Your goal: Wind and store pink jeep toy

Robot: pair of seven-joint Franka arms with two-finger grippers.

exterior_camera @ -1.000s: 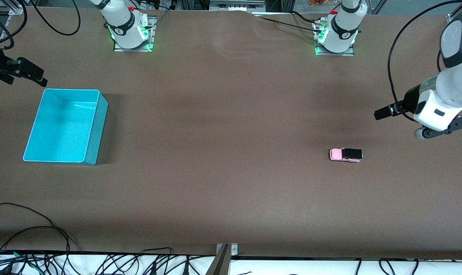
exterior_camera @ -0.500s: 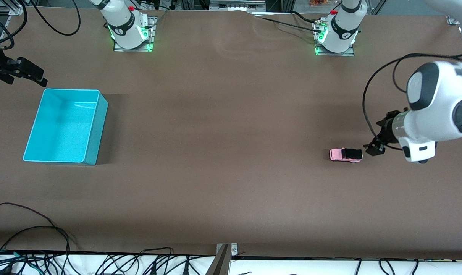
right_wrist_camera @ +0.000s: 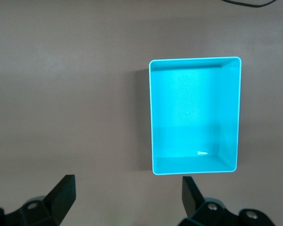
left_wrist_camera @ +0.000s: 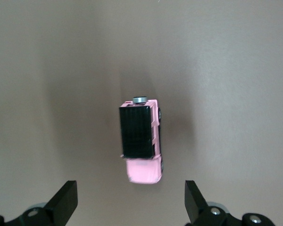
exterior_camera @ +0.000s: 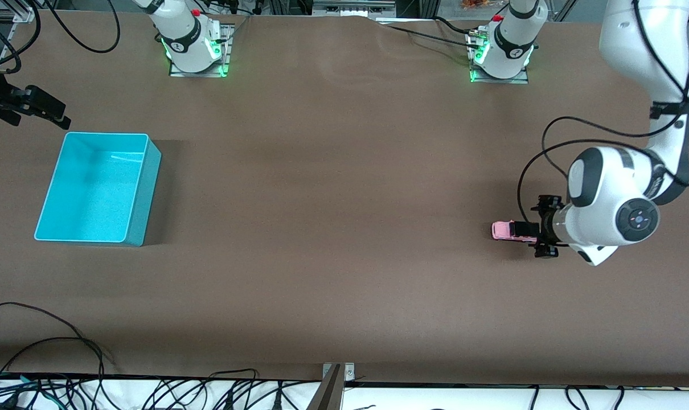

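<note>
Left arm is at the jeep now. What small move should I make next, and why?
Probably lower the left gripper straight down around the pink jeep toy, then close. Its jaws are open and the jeep sits free on the table, not yet gripped; the left wrist view shows the toy roughly between the fingertips but slightly ahead of them, so a short nudge forward may help first. The right gripper waits by the turquoise bin.

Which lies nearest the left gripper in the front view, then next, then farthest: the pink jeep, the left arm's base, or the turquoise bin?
1. Pink jeep toy: right beside the open left gripper, toward the left arm's end.
2. Left arm's base: along the table's top edge.
3. Turquoise bin: at the right arm's end, near the waiting right gripper.
</note>
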